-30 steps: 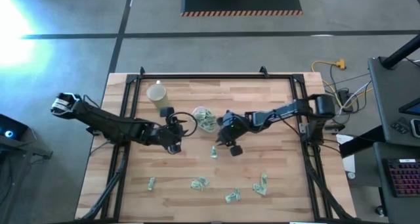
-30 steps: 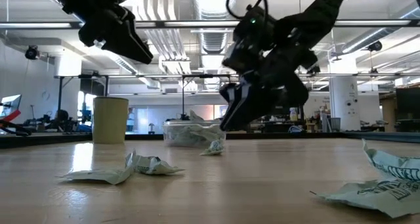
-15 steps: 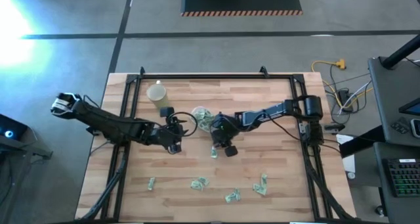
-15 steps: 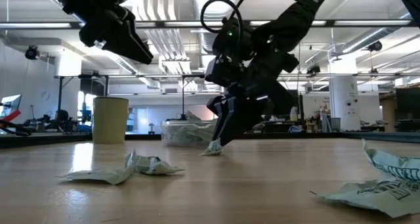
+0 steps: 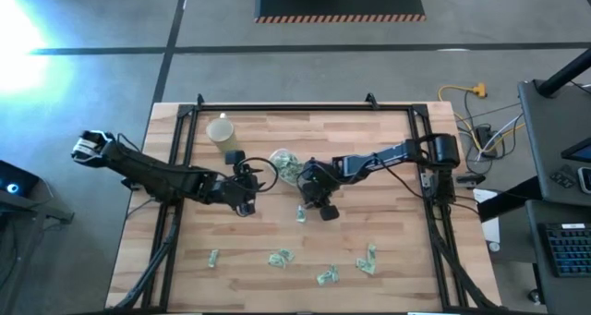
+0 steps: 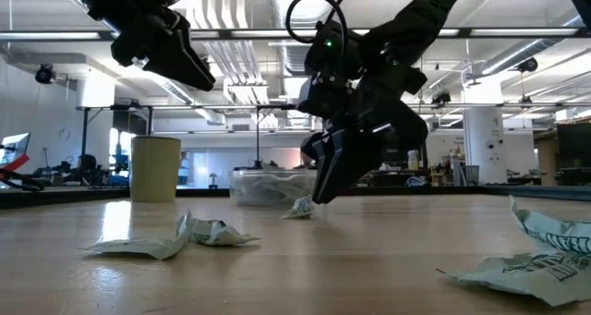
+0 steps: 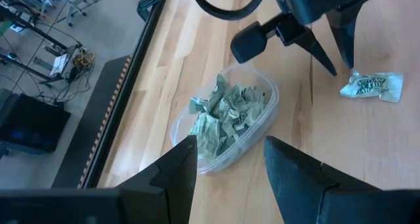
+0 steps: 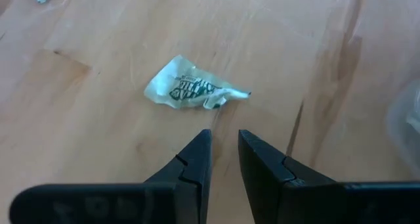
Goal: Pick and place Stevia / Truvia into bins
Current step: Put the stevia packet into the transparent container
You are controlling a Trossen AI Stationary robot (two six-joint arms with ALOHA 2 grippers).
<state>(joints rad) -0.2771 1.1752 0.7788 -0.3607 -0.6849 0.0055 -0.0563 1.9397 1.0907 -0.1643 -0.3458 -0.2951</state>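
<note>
Several pale green-and-white sachets lie crumpled in the clear tub [image 5: 286, 165] [image 7: 223, 119] [image 6: 268, 186]. One loose sachet [image 8: 190, 89] [image 5: 301, 213] [image 6: 298, 208] lies flat on the wood just near of the tub. My right gripper [image 8: 223, 138] [image 6: 321, 195] [image 5: 325, 209] hovers point-down just beside this sachet. Its fingers stand a narrow gap apart with nothing between them. My left gripper [image 7: 230, 145] [image 5: 247, 186] is open and waits above the table to the tub's left.
A pale yellow cup [image 5: 220, 130] [image 6: 155, 167] stands left of the tub toward the far edge. More sachets [image 5: 280, 258] [image 5: 327, 276] [image 5: 367, 260] [image 5: 212, 257] lie scattered along the near part of the table. Black frame rails run along the table's left, right and far sides.
My right gripper has moved toward the table's left and down to the loose sachet, nearly reaching the wood. It has then risen slightly and eased back right. The sachet has stayed where it lay.
</note>
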